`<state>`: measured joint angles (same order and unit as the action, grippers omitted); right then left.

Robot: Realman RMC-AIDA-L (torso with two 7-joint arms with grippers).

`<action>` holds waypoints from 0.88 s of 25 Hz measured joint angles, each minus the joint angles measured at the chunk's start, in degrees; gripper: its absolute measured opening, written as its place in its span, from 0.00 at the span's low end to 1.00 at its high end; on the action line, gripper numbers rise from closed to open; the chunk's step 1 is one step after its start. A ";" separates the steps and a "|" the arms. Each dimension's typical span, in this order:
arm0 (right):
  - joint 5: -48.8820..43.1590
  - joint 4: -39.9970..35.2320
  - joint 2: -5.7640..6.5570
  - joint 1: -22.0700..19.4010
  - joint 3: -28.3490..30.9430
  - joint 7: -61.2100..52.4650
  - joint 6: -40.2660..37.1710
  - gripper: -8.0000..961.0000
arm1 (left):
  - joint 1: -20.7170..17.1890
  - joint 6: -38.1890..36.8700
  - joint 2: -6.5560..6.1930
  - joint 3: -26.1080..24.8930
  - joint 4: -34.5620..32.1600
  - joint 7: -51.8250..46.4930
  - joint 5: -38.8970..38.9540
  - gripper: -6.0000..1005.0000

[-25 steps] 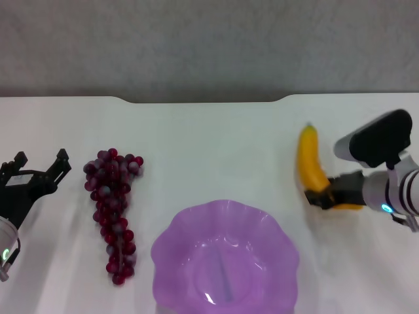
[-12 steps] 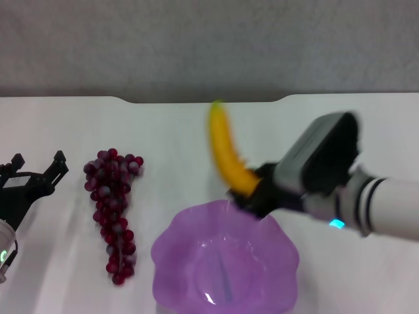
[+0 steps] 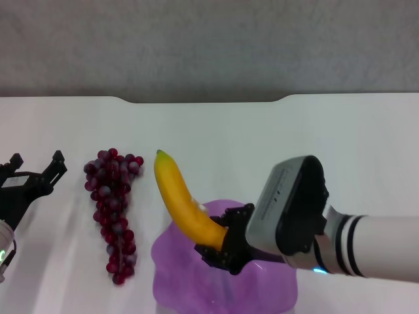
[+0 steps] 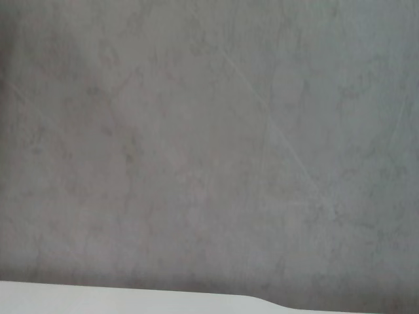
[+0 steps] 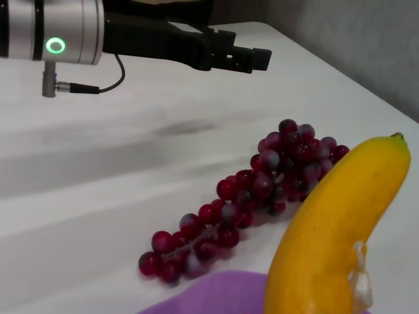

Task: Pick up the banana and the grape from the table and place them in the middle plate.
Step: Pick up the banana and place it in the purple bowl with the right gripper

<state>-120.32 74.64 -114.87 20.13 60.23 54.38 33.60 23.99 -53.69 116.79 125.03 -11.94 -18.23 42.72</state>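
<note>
1. Compared with half a second ago, I see that the right gripper (image 3: 219, 245) has come toward the near and left side; it is now over the middle plate (image 3: 171, 275), while before it was at the far rim of it.
2. The banana (image 3: 182, 203) moved together with it. Its green tip was up near the back edge of the table (image 3: 216, 131) before; now it is more to the near side and close to the grape (image 3: 112, 209).
3. The grape and the left gripper (image 3: 34, 175) are in the same places as before.
4. The right gripper is closed on the lower end of the banana. From the fingers (image 3: 236, 216) the banana goes up and to the left, tilted, and it is held in the air above the plate's far-left part.
5. In the right wrist view the banana (image 5: 330, 229) fills the near side, the grape (image 5: 252, 196) lies on the table just beyond it, and the purple rim of the plate (image 5: 209, 297) shows below.
6. The left gripper stays parked well to the left of the grape, with its fingers (image 5: 252, 55) spread and holding nothing.
</note>
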 joint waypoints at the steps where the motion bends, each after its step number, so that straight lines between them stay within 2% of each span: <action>1: 0.00 0.00 0.00 0.00 0.00 0.00 0.00 0.55 | 0.00 0.00 -0.02 -0.01 0.00 0.00 0.00 0.89; 5: 0.03 0.67 -0.02 -3.78 -0.04 6.68 0.38 0.55 | 0.00 -0.01 -0.03 -0.01 0.00 0.05 0.00 0.89; 8: 0.51 0.50 -0.11 -5.01 -0.19 8.98 -0.45 0.55 | 0.03 0.01 -0.04 -0.02 0.07 0.06 0.00 0.89; 13: 0.30 -0.45 -0.08 -5.21 -3.37 10.05 -3.62 0.55 | 0.06 0.08 -0.07 -0.09 0.08 0.06 0.07 0.89; 22: 0.08 -0.46 -0.02 -5.27 -5.20 10.15 -4.14 0.55 | 0.09 0.35 -0.08 -0.51 0.08 0.39 0.19 0.89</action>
<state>-120.24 74.18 -114.89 14.86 55.03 64.53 29.46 24.08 -53.34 116.71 124.51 -11.86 -17.84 42.90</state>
